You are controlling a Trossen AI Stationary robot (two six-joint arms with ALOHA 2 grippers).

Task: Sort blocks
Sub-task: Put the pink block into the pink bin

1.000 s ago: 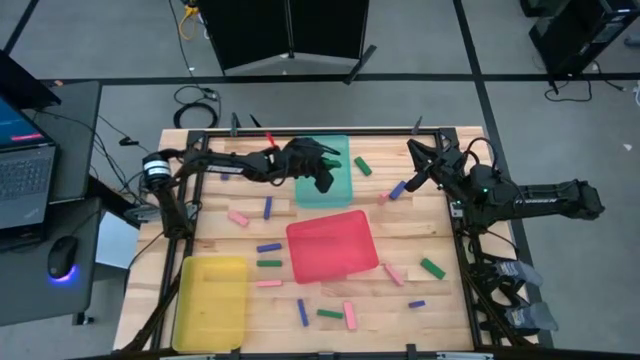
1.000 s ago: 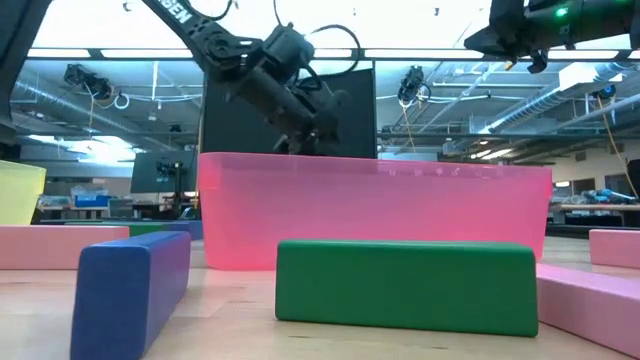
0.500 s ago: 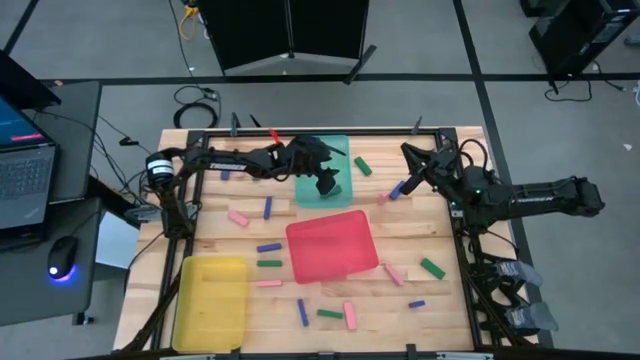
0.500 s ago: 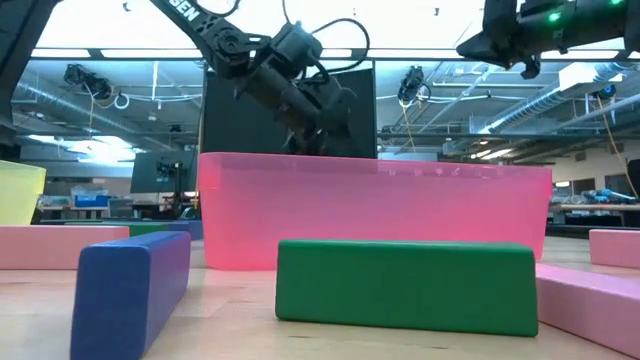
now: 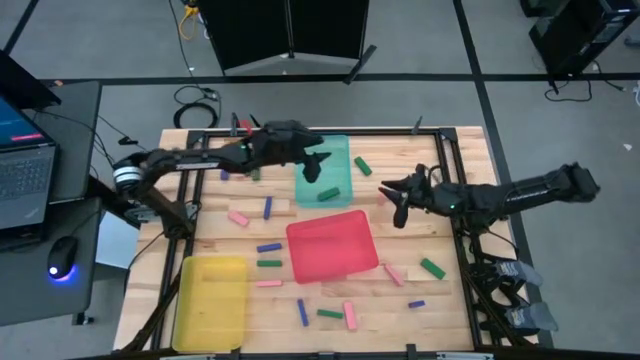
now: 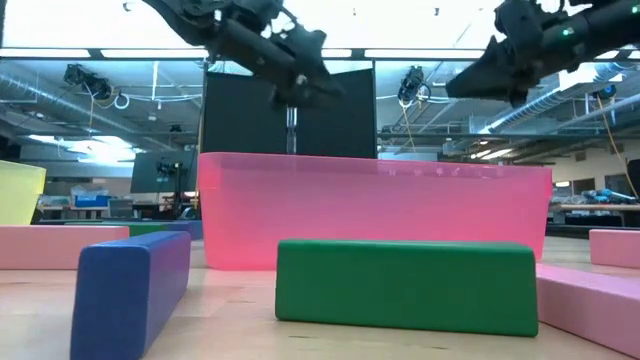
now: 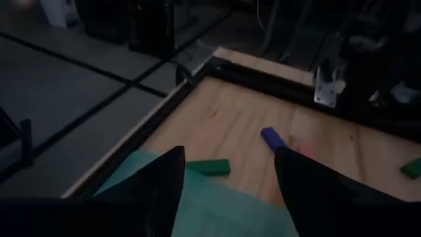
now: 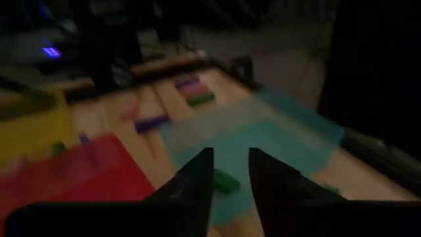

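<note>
While your left gripper [image 5: 312, 168] backs off the teal tray [image 5: 338, 149], jaws apart, your right gripper [image 5: 397, 196] swings inward, slightly parted.

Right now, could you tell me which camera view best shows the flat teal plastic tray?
The high view: most of the flat teal plastic tray shows, with a green block inside. The wrist views catch only parts of it; in the low view I cannot make it out.

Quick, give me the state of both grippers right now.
Left gripper: open, empty, over the teal tray.
Right gripper: slightly open, nothing between its fingers, right of the red tray.
</note>
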